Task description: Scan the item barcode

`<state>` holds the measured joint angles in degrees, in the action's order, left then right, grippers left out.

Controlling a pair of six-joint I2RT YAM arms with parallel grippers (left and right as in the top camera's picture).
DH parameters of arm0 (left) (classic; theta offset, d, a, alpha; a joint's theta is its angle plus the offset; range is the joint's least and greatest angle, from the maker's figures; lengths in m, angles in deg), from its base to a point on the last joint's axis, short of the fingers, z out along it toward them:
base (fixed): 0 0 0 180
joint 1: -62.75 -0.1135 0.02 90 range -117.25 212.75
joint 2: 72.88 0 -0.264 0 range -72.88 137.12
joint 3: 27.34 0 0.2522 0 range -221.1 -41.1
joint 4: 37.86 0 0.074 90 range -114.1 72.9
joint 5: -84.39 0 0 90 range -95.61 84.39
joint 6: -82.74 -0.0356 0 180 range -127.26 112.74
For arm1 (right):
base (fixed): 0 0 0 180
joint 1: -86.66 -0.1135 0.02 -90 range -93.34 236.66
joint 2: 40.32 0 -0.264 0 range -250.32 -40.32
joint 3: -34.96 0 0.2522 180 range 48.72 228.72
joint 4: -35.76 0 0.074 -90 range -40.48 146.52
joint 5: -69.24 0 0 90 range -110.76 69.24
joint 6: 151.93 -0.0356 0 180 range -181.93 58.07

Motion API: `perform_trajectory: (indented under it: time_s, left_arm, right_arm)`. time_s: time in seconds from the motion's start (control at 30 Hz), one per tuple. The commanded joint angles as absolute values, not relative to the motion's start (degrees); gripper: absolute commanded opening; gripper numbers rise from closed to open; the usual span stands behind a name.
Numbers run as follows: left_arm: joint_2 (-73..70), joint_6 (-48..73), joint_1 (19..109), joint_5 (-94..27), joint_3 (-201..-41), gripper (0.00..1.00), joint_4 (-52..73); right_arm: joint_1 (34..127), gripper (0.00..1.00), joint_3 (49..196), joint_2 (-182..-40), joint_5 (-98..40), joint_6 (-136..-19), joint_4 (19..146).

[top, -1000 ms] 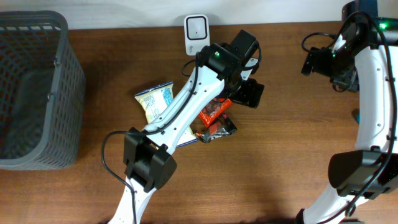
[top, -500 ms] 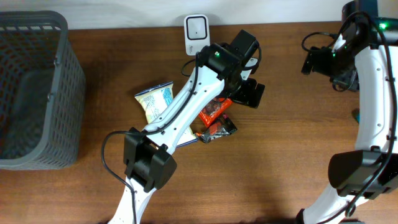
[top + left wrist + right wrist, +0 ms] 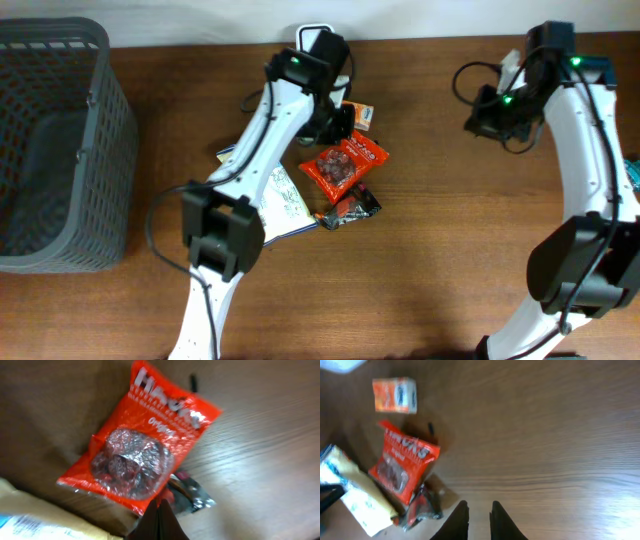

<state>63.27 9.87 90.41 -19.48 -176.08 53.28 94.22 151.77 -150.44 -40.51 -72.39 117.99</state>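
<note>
The left pincer [image 3: 160,519] is fully closed, fingers pressed together, holding nothing. It hangs over the red snack bag [image 3: 345,165], which is judged to be the item to scan. The bag lies flat on the desk [image 3: 450,260], printed face up, so any barcode is probably on the hidden underside. No grasp exists yet.

The scanner [image 3: 311,29] stands at the far desk edge, largely covered by the left arm. Its window appears to face the pile, though this cannot be confirmed.

The right pincer [image 3: 479,521] shows a narrow, empty gap. It is held well apart from the pile, leaving the left arm room to work.

Around the bag lie a small orange box [image 3: 395,395], a dark wrapper [image 3: 352,208] and a pale pouch [image 3: 282,195]. Isolate the bag before lifting it.
</note>
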Motion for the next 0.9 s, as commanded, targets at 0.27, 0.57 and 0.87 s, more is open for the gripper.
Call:
perform_trajectory:
  time_s: [0.27, 0.57, 0.87]
  left_arm:
    - [72.4, 12.7, 90.3, -7.4, -176.1, 0.0, 54.5]
    - [78.8, 12.6, 89.4, 7.1, -176.4, 0.0, 53.0]
    - [78.8, 12.5, 82.8, -5.7, -203.5, 0.08, 61.0]
  right_arm:
    - [81.5, 0.1, 138.4, -152.6, -47.1, -81.8, 91.0]
    - [81.4, 0.17, 138.4, -152.6, -42.5, -81.5, 93.1]
    - [77.7, 0.37, 138.4, -152.6, -43.3, -77.5, 89.1]
